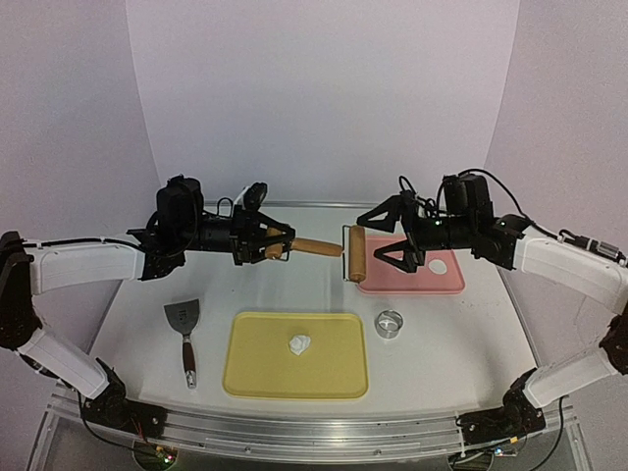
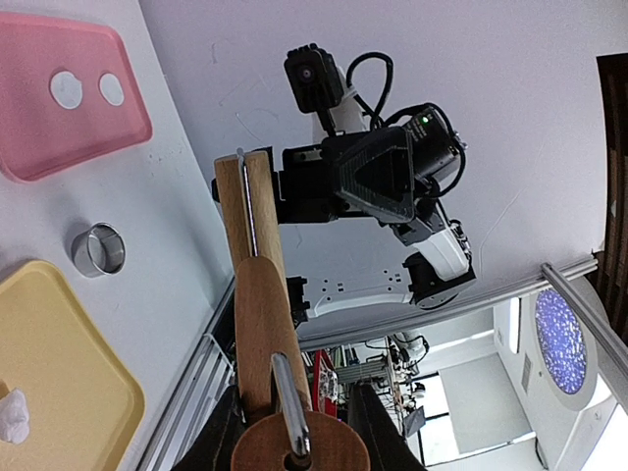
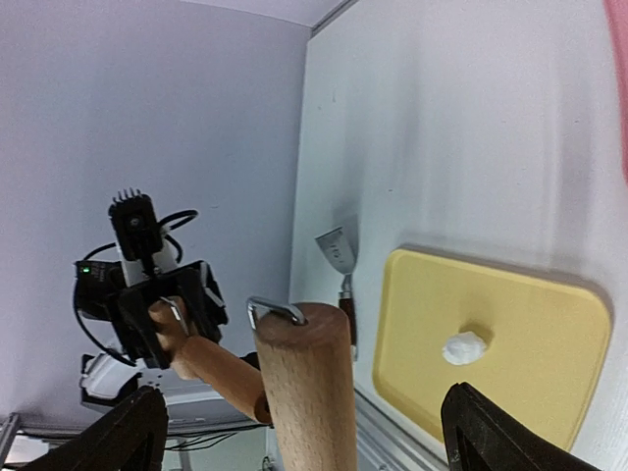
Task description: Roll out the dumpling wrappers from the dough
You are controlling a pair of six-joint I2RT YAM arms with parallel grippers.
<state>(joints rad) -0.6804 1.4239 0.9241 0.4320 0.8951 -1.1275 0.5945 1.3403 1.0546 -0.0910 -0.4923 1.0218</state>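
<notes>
From above, the right tool is covering part of the pink tray, hiding one of two dumpling wrappers. The left wrist view's edge is cropping the dough piece.

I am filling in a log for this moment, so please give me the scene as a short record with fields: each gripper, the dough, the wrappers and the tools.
left gripper: shut on the handle of the rolling pin, which is held above the table
right gripper: open, fingers on either side of the roller end
dough lump: on the yellow tray
dumpling wrappers: two discs on the pink tray
ring cutter: on the table, right of the yellow tray
spatula: on the table, left of the yellow tray
</notes>
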